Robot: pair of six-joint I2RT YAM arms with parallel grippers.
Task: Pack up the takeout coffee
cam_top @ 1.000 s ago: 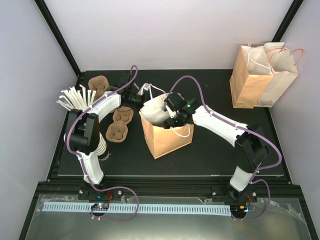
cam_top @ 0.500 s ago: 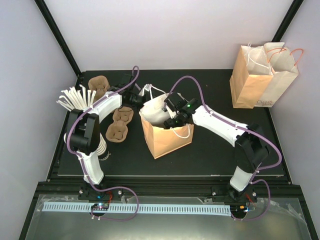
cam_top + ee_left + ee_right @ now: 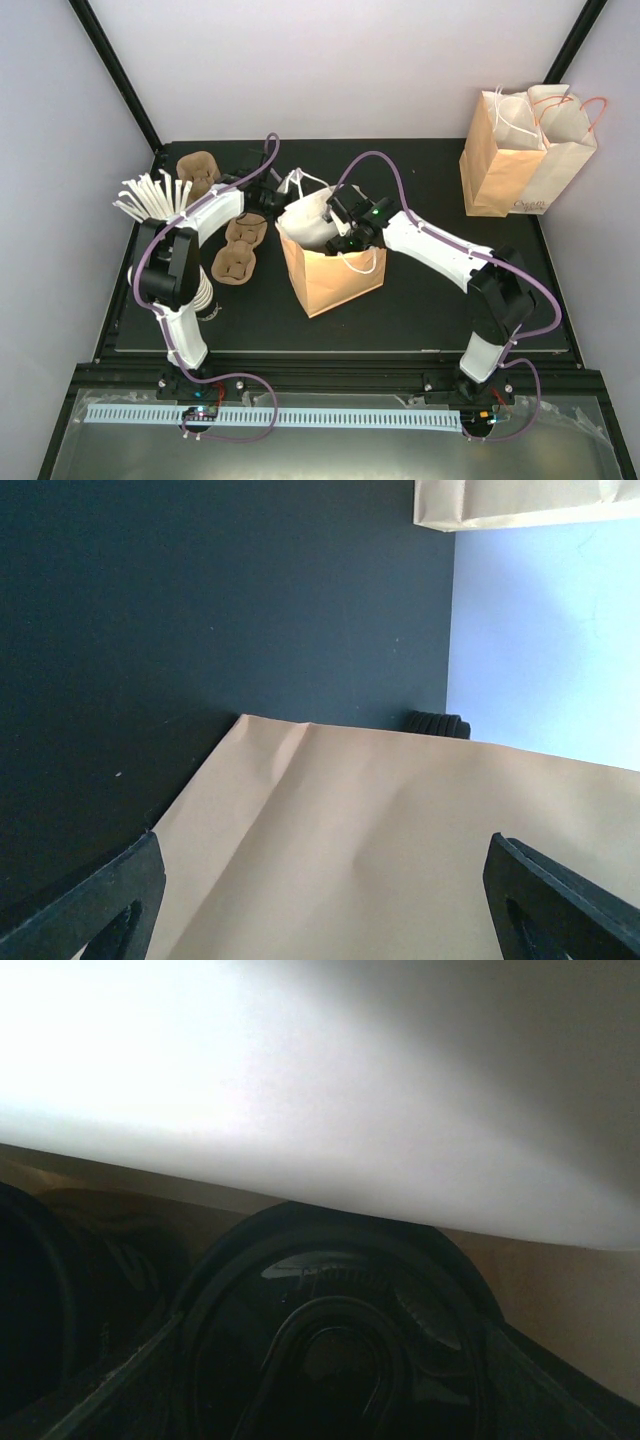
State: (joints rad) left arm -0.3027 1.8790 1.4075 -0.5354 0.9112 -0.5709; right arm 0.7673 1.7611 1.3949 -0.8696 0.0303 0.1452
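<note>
My right pincer [image 3: 338, 238] pinches the glossy black-lidded takeout coffee [image 3: 335, 1350] inside the tan paper bag [image 3: 335, 280], walls crowding close; left pincer [image 3: 325, 900] stands spread beside it.

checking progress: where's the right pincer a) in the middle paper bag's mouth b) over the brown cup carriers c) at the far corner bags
a: the right pincer sits in the open top of the middle paper bag, the takeout coffee between its fingers.
</note>
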